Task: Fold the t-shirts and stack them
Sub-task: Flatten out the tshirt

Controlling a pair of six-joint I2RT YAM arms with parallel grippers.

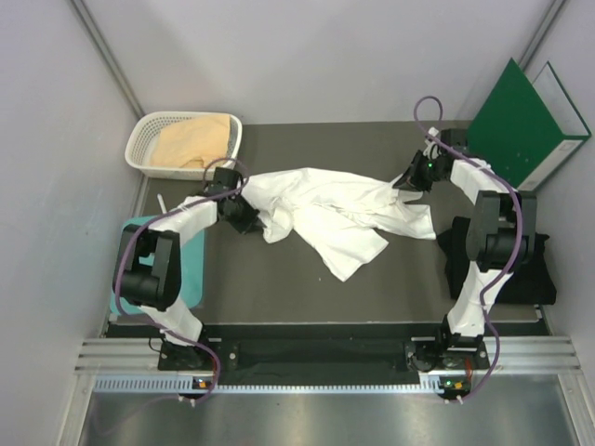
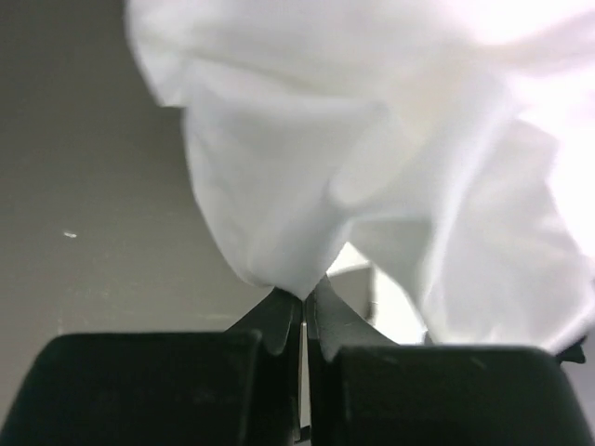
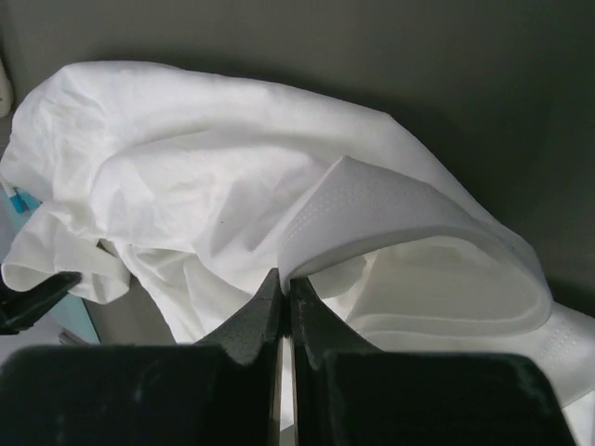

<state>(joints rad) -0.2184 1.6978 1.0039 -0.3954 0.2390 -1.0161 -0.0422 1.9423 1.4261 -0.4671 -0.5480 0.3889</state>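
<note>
One shirt looks folded. White t-shirt [image 1: 325,209] lies crumpled mid-table, strung between left gripper [image 1: 244,216] and right gripper [image 1: 410,182], both pinched tight on its cloth. Tan-peach t-shirt [image 1: 191,141] sits bunched in the basket [image 1: 149,125]. Black t-shirt [image 1: 535,279] lies by the right arm, apparently folded. Nothing stacked yet; most work remains.

Crumpled t-shirt [image 1: 335,214] mid-worktop [image 1: 279,288], gripped by left hand [image 1: 249,216] at left end, right hand [image 1: 409,181] at right end. Basket [image 1: 139,139] far-left, second t-shirt [image 1: 191,144] in it. Binder [image 1: 516,121] far-right. Board [image 1: 193,265] near-left; third t-shirt [image 1: 535,274] near-right.
</note>
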